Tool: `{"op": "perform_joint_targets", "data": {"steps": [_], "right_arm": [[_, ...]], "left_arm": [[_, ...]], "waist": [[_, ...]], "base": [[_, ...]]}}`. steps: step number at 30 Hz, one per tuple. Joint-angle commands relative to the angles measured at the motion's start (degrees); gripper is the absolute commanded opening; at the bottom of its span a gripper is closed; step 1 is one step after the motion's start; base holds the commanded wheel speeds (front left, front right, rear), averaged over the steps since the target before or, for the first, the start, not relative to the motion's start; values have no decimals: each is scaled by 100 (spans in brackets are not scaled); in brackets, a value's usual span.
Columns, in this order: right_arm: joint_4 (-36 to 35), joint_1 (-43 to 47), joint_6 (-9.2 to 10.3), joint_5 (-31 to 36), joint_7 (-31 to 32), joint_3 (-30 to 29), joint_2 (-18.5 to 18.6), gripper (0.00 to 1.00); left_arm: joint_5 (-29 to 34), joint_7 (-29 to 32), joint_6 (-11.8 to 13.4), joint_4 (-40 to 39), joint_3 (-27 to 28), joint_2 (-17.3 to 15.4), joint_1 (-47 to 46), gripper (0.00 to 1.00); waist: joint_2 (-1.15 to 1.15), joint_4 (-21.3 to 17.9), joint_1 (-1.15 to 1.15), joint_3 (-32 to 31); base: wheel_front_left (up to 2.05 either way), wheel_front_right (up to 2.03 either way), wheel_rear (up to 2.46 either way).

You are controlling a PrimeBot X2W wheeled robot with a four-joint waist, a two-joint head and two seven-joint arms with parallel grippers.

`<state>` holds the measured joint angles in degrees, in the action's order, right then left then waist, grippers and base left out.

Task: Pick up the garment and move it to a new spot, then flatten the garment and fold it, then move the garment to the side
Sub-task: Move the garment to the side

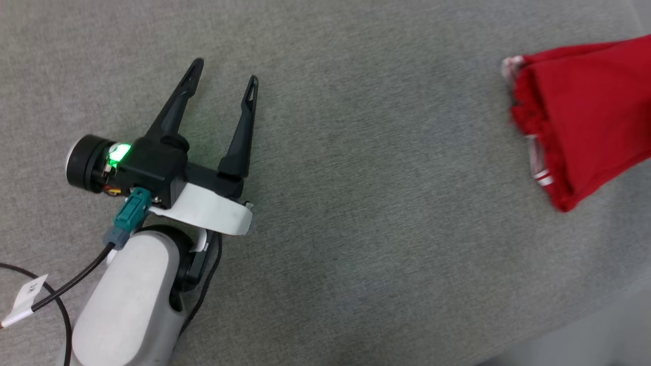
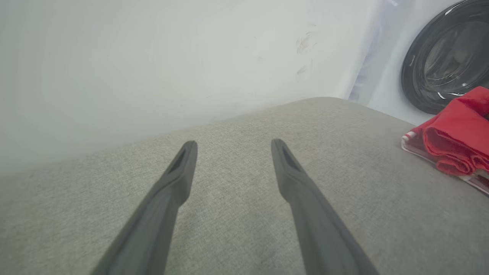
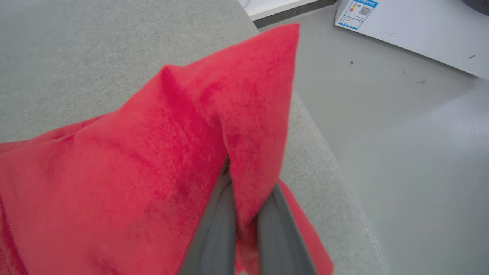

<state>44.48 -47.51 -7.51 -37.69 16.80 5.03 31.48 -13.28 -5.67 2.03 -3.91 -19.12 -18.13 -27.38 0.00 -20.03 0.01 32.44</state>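
Note:
The garment, a red shirt with white striped trim, hangs bunched at the right edge of the head view over the grey fabric surface. In the right wrist view my right gripper is shut on a fold of the red garment, which drapes over both fingers and hides their tips. My left gripper stands open over bare grey fabric at the left, far from the garment. In the left wrist view its fingers are spread with nothing between them, and the garment shows at the right edge.
The surface's rounded edge drops to a pale floor on the right. A white wall backs the surface. A white appliance with a dark round door stands beyond the garment. A black cable trails by my left forearm.

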Motion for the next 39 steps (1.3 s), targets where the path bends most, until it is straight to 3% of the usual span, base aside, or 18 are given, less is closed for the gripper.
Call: {"op": "perform_joint_targets", "data": {"steps": [1,8,9,10,11,17,25,30,39], "right_arm": [[112,-182,4,70,-119,-83,49,0],[1048,-635,4,461,-468,-495,21,0],[1167,-662,4,503,-500,-535,-7,22],[1273,-680,4,531,-521,-548,-50,82],[1327,-705,4,569,-621,-567,-48,100],[1641,-630,4,712,-992,-585,-16,100],[1673,172,4,877,-1410,-374,-114,100],[1341,825,4,933,-1680,-172,-361,100],[389,1987,4,892,-1984,111,-783,100]], "left_arm": [[41,29,-12,-57,-14,-33,-111,100],[88,1,4,-168,-60,-30,-281,100],[70,-16,16,-164,-62,-13,-280,100],[59,-18,21,-146,-69,-6,-268,100],[44,-31,30,-134,-68,-2,-252,100],[-72,-155,64,58,-77,75,-97,100],[-457,-588,146,709,19,358,348,100],[-686,-723,275,930,185,396,915,100],[-919,-778,454,938,369,356,1681,100]], "waist": [[0,148,-1,242],[0,314,-1,405],[0,328,-1,399],[0,339,-1,380],[0,344,-1,362],[0,340,-1,37],[0,416,-1,-1121],[0,418,-1,-1772],[0,648,-1,-2366]], "base": [[0,0,0],[0,0,0],[0,0,0],[0,0,0],[0,0,0],[0,0,0],[0,0,0],[0,0,0],[0,0,0]]}}
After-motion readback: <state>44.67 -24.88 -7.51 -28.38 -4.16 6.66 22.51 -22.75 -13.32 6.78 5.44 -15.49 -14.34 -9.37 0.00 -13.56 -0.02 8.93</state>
